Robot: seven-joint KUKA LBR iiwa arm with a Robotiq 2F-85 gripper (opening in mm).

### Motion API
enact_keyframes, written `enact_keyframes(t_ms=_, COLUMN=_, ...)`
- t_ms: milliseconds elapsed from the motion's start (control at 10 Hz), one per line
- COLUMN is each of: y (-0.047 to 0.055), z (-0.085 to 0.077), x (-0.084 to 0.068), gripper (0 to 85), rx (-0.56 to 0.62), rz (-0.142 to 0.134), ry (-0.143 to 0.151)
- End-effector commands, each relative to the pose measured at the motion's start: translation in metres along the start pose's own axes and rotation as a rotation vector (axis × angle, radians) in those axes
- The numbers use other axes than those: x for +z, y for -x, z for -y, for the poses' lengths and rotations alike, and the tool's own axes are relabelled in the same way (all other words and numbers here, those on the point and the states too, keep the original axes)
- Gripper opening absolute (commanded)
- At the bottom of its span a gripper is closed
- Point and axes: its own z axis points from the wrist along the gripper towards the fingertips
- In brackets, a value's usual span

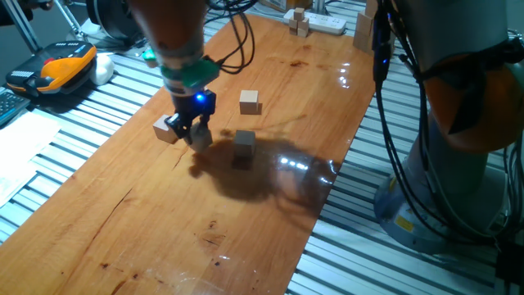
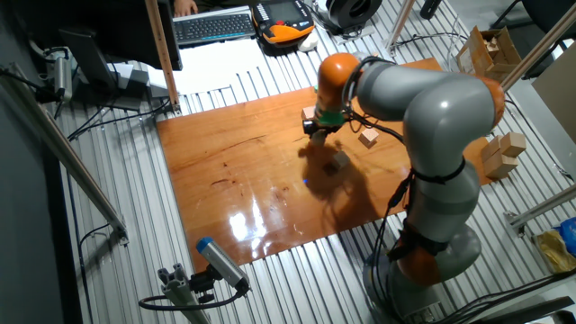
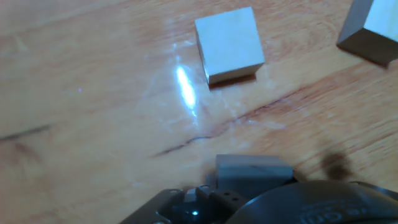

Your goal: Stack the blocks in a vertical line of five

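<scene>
My gripper (image 1: 195,135) hangs low over the wooden board (image 1: 147,221). It appears shut on a greyish block (image 1: 201,136). That block shows at the bottom of the hand view (image 3: 254,169). A second tan block (image 1: 166,129) lies just left of the fingers. To the right, a third block (image 1: 245,141) stands in the arm's shadow, and I cannot tell whether it is one cube or two stacked. Another block (image 1: 250,102) sits farther back. The hand view shows one block (image 3: 229,43) ahead on the board and the corner of another block (image 3: 373,31) at the top right.
A white power strip (image 1: 319,20) with tiny wooden pieces (image 1: 299,24) lies at the board's far end. Larger pale blocks (image 2: 502,153) rest off the board beside the robot base (image 2: 432,252). A keyboard (image 2: 211,27) and an orange device (image 1: 65,65) lie beyond the far edge.
</scene>
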Motion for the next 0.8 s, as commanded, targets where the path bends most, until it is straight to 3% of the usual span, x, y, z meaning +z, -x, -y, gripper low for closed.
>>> enact_keyframes(t_ms=0, y=0.0001, z=0.0022, x=-0.0008, gripper=0.0, rx=-0.04, rz=-0.003, ry=0.012)
enact_keyframes(t_ms=300, y=0.0, z=0.0032, x=-0.0034, gripper=0.0, rx=0.014, rz=-0.007, ry=0.021)
enact_keyframes(t_ms=600, y=0.0027, z=0.0071, x=-0.0074, gripper=0.0, rx=0.196, rz=-0.034, ry=0.05)
enact_keyframes(t_ms=700, y=0.0043, z=0.0091, x=-0.0087, gripper=0.0, rx=0.177, rz=-0.031, ry=0.043)
